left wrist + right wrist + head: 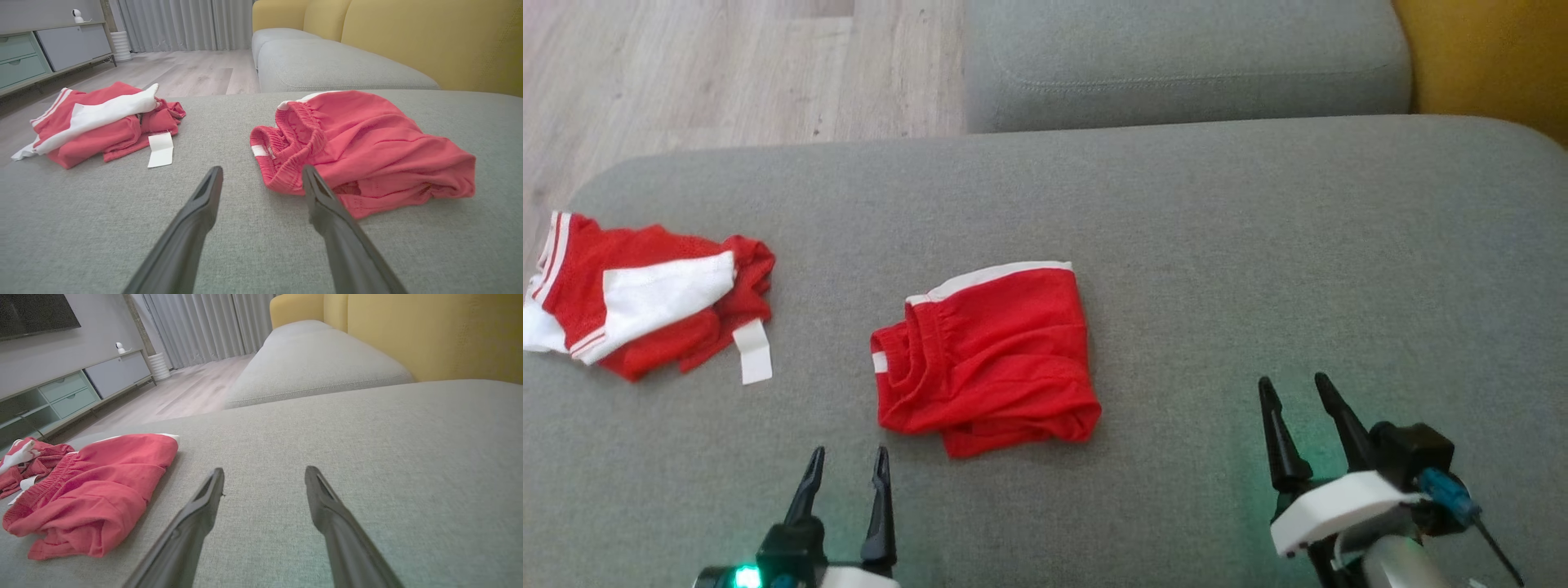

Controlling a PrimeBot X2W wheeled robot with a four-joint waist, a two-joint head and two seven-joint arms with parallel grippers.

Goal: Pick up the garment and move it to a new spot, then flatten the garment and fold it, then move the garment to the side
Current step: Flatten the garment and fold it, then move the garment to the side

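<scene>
Both left hand [849,451] and right hand [1293,380] wide open, empty, off garment [988,359]

No readable text anywhere (the white tag [755,351] looks blank).

You have the folded red cloth shorts [984,355] lying near the middle of the wide grey fabric sofa cushion [1258,245]. The crumpled red-and-white jersey [645,298] lies well to their left, by the cushion's left edge. Your left claw [849,451] sits just before the shorts, and your right claw [1292,380] is off to their right. A second grey cushion [1176,57] lies behind.
</scene>
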